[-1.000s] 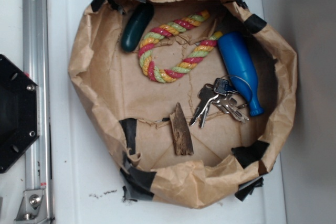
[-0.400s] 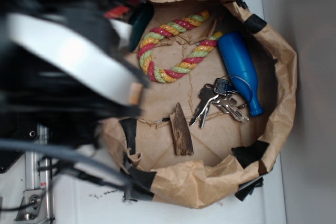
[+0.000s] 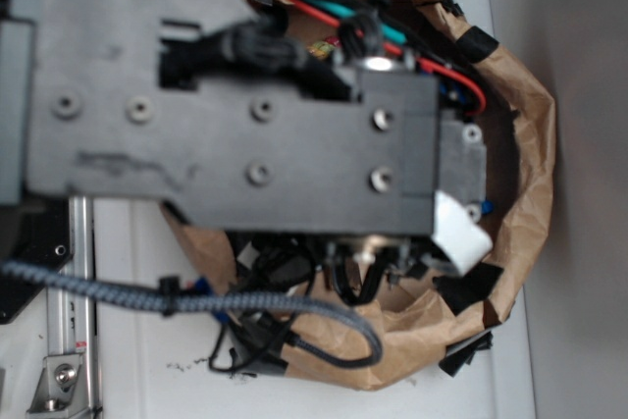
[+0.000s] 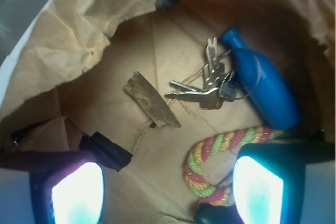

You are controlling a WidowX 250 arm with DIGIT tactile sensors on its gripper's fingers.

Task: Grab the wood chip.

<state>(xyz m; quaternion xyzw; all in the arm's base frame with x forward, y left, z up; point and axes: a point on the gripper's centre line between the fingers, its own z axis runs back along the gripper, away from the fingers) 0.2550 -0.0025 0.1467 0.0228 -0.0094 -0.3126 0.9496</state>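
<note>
- Your fingers (image 4: 168,195) are spread wide and hold nothing. You can see one glowing pad (image 4: 77,192) low on the left of the wrist view and the other low on the right.
- The wood chip (image 4: 151,99) lies flat on the brown paper (image 4: 73,45) floor, ahead of your fingers and a bit toward the left one. Nothing touches it.
- The keys (image 4: 206,85) lie near the chip's pointed end but apart from it. The blue bottle (image 4: 268,85) is past the keys, on the right-finger side.
- The colored rope (image 4: 220,153) curls close in front of the right finger.
- The chip looks thin, stiff and very light. Its rough grain should not slip much.
- It is so flat that the fingers may have to go right down to the paper. Pinch it across its narrow middle, from long edge to long edge.
- Squeeze softly. A thin sliver like this could snap or flip away.
- The wrist view shows the chip, the keys and the rope clearly.
- The outside view does not show them. The arm (image 3: 226,134) hides most of the paper nest, and you see only its rim, the black tape (image 3: 466,287) and the white tabletop (image 3: 137,340).
</note>
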